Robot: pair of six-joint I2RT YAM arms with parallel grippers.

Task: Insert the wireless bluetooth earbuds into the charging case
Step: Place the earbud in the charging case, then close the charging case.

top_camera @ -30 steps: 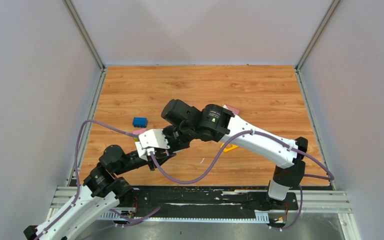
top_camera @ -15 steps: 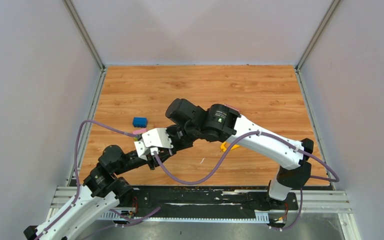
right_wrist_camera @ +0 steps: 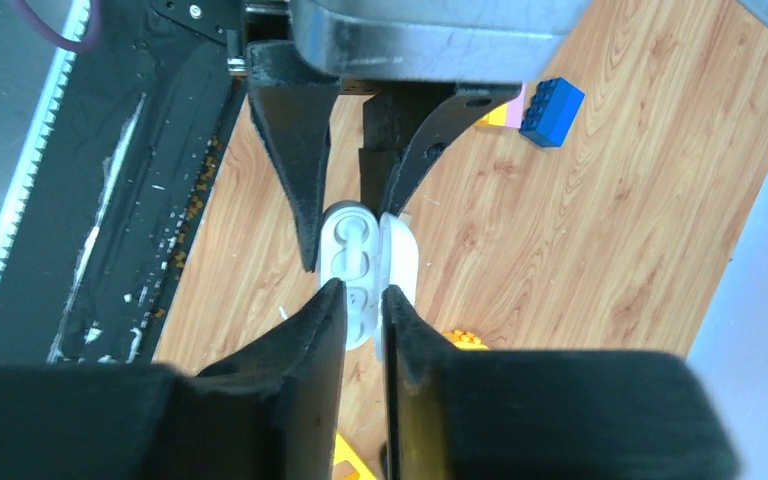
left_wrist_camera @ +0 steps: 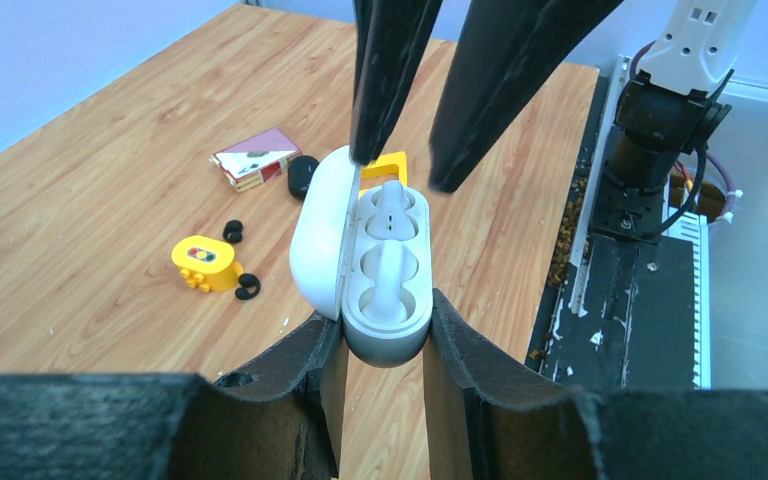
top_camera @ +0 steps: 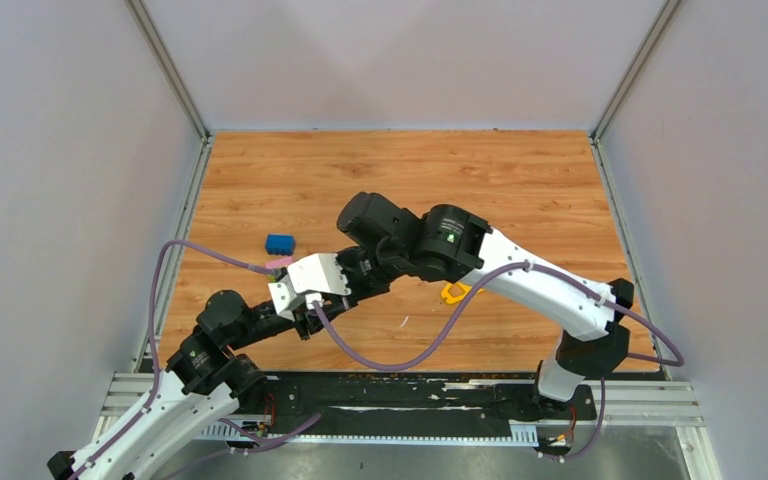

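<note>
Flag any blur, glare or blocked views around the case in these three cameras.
Left wrist: charging case crisp, left gripper at the lens a dark blur. Right wrist: right gripper equally soft and black, the white case bright but readable. Top external: even light, sharp, no glare, but the arms hide the case.

The top camera looks steeply down from above and behind, with the whole table [top_camera: 520,170] in frame and its near edge at 6 o'clock. Both wrist cameras sit close and face each other, sharing the open charging case [left_wrist_camera: 385,345] at centre.
</note>
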